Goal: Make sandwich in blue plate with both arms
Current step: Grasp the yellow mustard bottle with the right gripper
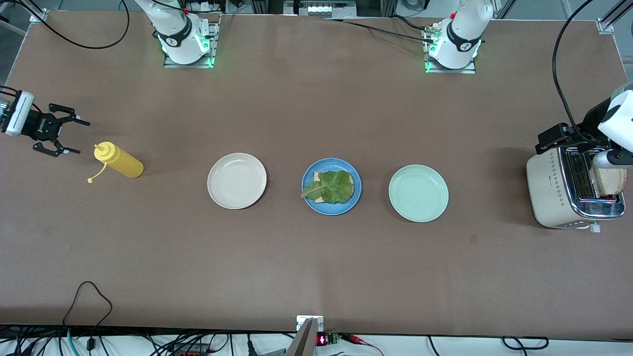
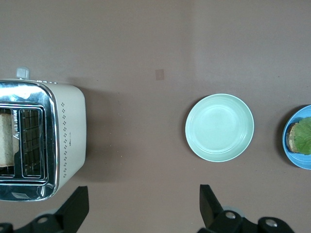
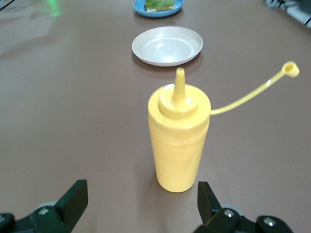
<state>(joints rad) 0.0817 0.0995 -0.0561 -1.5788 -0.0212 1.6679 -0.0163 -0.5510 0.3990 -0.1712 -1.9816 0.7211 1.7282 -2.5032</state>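
The blue plate sits mid-table and holds one bread slice with a green lettuce leaf on top. It also shows in the left wrist view and the right wrist view. A second bread slice stands in the toaster at the left arm's end; it shows in the left wrist view. My left gripper is open and empty, up beside the toaster, in its wrist view. My right gripper is open and empty beside the yellow bottle.
The yellow squeeze bottle stands upright with its cap hanging open on a tether, just ahead of my right gripper. A cream-white plate lies beside the blue plate toward the right arm's end. A pale green plate lies toward the left arm's end.
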